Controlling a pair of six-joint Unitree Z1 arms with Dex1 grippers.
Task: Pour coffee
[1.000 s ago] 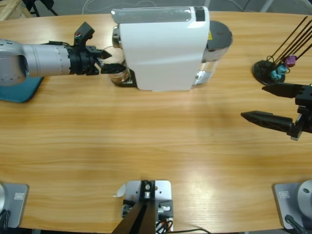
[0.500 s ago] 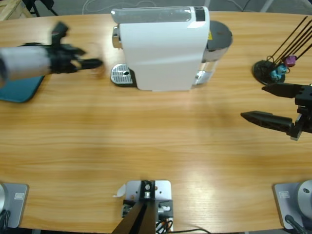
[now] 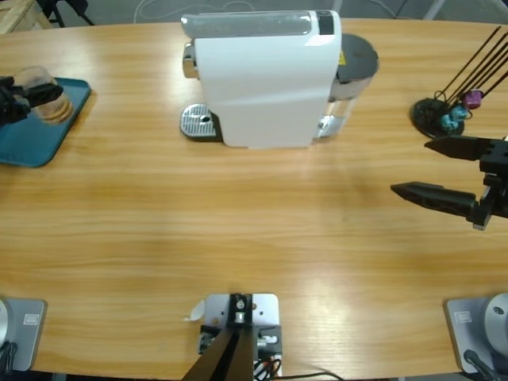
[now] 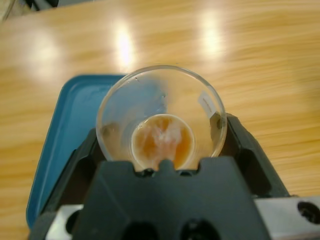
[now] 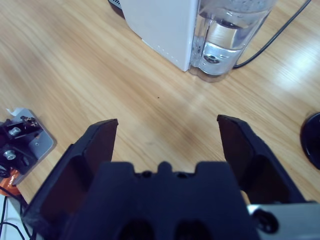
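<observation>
Wood grain runs the whole length of the table [image 3: 238,230], and from my remote seat I see a white coffee machine [image 3: 266,79] standing at the far middle, its round metal drip grate [image 3: 198,123] bare at its left foot. A clear water tank [image 5: 227,37] sits at the machine's back end, with a black cable trailing off beside it in the right wrist view.

At the far left edge lies a teal tray [image 3: 36,131]. My left gripper [image 3: 24,99] is over it, jaws clenched on a clear glass cup [image 4: 161,122], one jaw on each side of the glass wall. Looking along that wrist, I see the coffee [image 4: 162,141] as a thin tan-brown pool at the bottom of the cup, with the tray's corner under it and bare wood beyond. I cannot tell whether the cup's base touches the tray or hangs above it.

My right gripper [image 3: 444,171] hovers at the right side of the table, jaws spread wide with nothing between them, only bare wood below. Just behind it, at the far right, stands a black capsule rack [image 3: 440,111] with thin rods and small teal and purple capsules [image 3: 460,111] on it
</observation>
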